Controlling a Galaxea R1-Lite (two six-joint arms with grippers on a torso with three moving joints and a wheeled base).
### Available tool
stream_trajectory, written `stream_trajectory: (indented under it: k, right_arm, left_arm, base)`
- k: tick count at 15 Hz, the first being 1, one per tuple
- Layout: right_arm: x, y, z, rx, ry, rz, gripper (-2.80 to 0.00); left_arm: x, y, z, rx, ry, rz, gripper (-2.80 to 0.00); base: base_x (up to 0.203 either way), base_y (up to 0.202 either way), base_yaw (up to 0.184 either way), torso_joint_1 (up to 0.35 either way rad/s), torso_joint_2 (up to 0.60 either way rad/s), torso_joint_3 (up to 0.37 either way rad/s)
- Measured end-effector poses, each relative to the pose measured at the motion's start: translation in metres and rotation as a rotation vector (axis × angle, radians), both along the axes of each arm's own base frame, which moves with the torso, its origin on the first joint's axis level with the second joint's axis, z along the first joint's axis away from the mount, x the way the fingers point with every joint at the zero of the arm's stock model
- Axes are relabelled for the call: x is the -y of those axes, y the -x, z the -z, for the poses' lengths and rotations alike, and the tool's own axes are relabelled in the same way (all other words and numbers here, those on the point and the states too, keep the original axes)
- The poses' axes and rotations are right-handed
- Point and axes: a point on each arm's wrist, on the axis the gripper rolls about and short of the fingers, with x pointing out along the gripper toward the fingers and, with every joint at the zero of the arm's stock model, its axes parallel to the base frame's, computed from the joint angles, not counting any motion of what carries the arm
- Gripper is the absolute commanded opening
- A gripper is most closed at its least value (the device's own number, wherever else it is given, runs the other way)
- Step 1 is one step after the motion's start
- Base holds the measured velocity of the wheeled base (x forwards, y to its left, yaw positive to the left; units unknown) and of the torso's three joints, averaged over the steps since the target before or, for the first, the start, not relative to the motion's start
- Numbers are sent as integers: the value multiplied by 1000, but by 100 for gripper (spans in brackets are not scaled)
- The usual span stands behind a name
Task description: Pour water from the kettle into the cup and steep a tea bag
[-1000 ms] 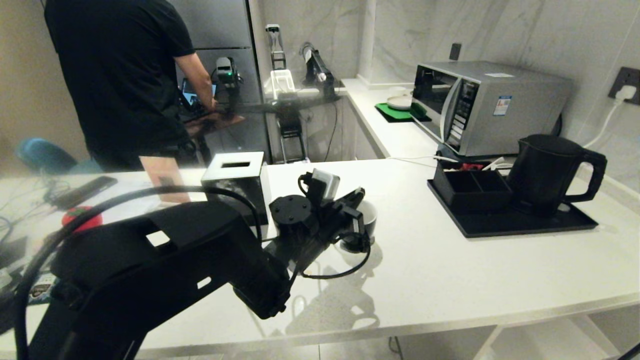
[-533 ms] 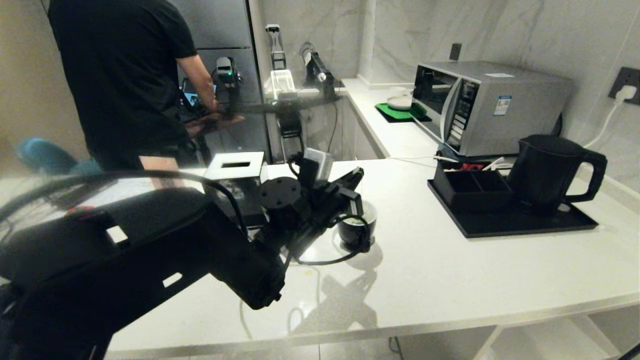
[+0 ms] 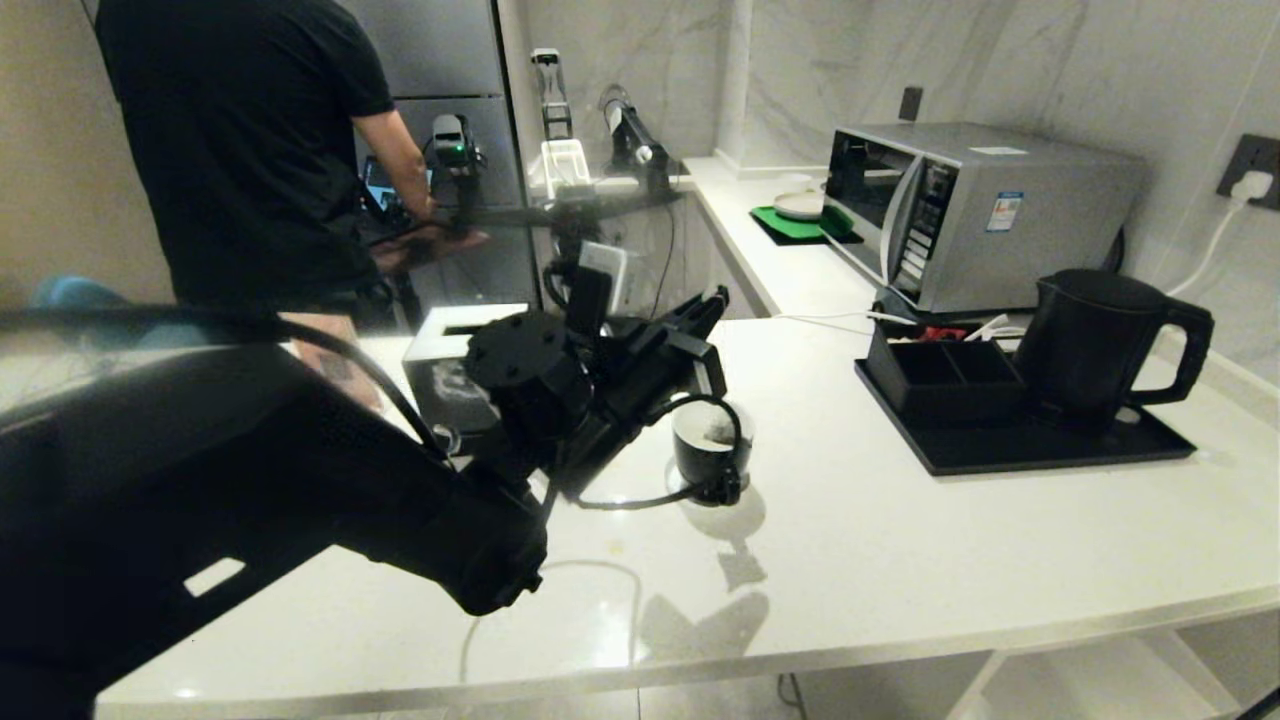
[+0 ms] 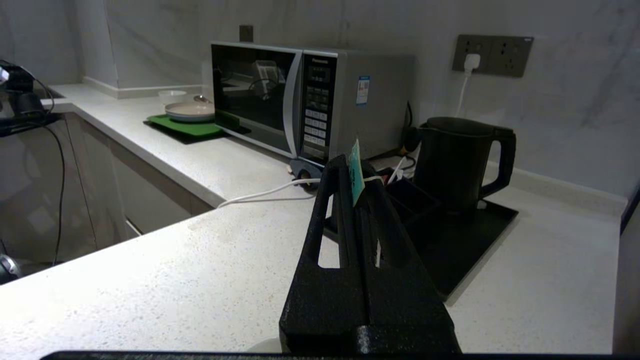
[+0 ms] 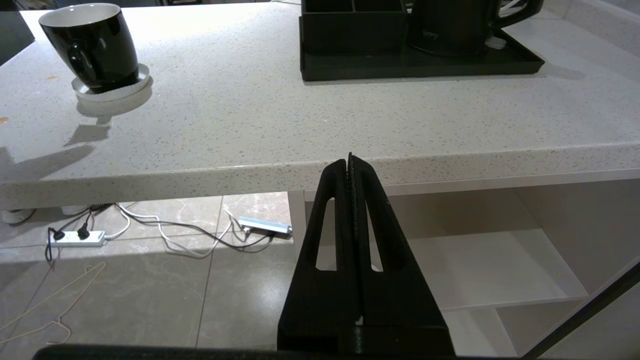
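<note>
Closed on a small teal tag (image 4: 355, 172) with a thin white string (image 4: 372, 178) running from it, the left tool (image 3: 712, 305) was held level above the table (image 3: 900, 540), just behind and above the cup (image 3: 708, 448). The right tool (image 5: 350, 167) was seen shut and empty, parked just in front of the table's front edge, over a tiled floor (image 5: 150, 280) with cables and a power strip (image 5: 77, 238).

The table was a pale speckled stone top in a kitchen with marble-look walls; a silver microwave (image 3: 975, 210) stood at the back, and a person in a black shirt (image 3: 250, 150) stood beyond the table.

The cup was glossy black with a white interior, set on a small white saucer (image 5: 111, 89). A pale tea bag (image 3: 716, 432) was seen inside it. The kettle (image 3: 1100, 340), matte black with a loop handle, stood on a black tray (image 3: 1040, 450) beside a two-compartment box (image 3: 945, 375), well to the right of the left tool.
</note>
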Motion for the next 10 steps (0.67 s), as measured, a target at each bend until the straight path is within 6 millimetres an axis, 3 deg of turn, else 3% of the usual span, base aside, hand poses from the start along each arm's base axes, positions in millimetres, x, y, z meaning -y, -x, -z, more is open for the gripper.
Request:
stream_trajectory:
  k: [10]
  right_arm:
    - [0, 0, 0, 0, -1, -1, -280]
  left_arm:
    - [-7, 5, -9, 12, 9, -5, -280]
  base:
    - [0, 0, 0, 0, 0, 0]
